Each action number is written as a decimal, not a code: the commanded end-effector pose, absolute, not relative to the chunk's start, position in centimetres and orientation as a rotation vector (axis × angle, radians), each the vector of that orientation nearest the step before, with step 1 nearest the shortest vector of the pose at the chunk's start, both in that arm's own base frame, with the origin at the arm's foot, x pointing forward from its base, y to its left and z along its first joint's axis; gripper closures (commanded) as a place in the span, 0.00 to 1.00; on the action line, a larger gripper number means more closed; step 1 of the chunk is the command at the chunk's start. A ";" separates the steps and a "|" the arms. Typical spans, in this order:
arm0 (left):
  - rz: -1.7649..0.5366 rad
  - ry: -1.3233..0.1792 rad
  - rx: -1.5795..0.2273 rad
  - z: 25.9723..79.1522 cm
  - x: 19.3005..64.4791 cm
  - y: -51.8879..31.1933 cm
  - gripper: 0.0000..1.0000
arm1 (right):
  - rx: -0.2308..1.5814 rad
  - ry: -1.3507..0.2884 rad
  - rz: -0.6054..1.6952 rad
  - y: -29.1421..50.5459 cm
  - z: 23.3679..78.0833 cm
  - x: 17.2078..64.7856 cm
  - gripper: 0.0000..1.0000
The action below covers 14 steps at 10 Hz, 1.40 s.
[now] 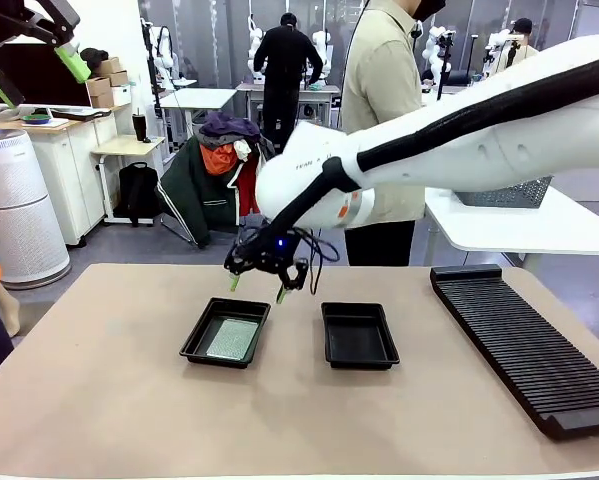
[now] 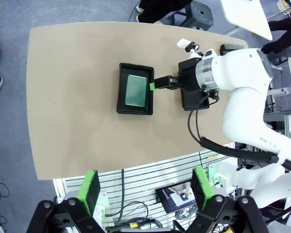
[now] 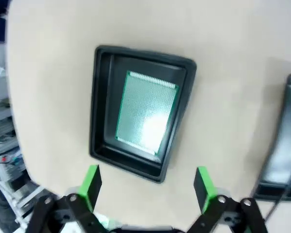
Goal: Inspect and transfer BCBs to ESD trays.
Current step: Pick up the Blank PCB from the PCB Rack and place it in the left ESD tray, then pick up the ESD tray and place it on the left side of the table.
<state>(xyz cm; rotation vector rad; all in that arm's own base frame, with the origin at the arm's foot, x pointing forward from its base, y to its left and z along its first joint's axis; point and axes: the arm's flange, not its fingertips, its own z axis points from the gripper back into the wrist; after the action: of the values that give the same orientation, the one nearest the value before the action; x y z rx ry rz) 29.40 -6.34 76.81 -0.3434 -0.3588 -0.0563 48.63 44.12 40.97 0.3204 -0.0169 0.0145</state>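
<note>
- Well above the table near the left ESD tray (image 1: 191,350), the right gripper (image 1: 258,288) hangs with jaws wide, holding nothing.
- One BCB (image 1: 231,338) lies flat inside that tray, so this placement looks done.
- The right ESD tray (image 1: 361,364) sits empty; the next move likely calls for fetching another board.
- The left gripper (image 2: 146,189), raised high, is also wide and empty.

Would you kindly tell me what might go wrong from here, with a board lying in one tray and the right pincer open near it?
1. The open right pincer hangs well above the table near the ESD tray holding the BCB; a low sideways move might clip the rim and jolt the board.
2. The cable looped under that wrist hangs near the empty tray and could snag it.
</note>
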 end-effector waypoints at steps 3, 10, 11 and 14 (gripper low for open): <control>-0.057 -0.357 -0.345 76.7 29.4 -6.3 0.00 | 0.197 -0.003 0.022 45.1 45.1 48.3 0.00; -0.057 -0.357 -0.345 76.7 29.4 -6.3 0.00 | 0.211 0.005 0.044 44.7 45.8 48.4 0.00; -0.057 -0.357 -0.345 76.7 29.4 -6.3 0.00 | 0.211 0.005 0.044 44.7 45.8 48.4 0.00; -0.057 -0.357 -0.345 76.7 29.4 -6.3 0.00 | 0.211 0.005 0.044 44.7 45.8 48.4 0.00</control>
<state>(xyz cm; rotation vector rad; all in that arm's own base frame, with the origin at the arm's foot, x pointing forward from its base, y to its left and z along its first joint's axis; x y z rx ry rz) 29.40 -6.34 76.81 -0.3434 -0.3589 -0.0564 48.40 44.71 45.87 0.2084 0.0119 0.0348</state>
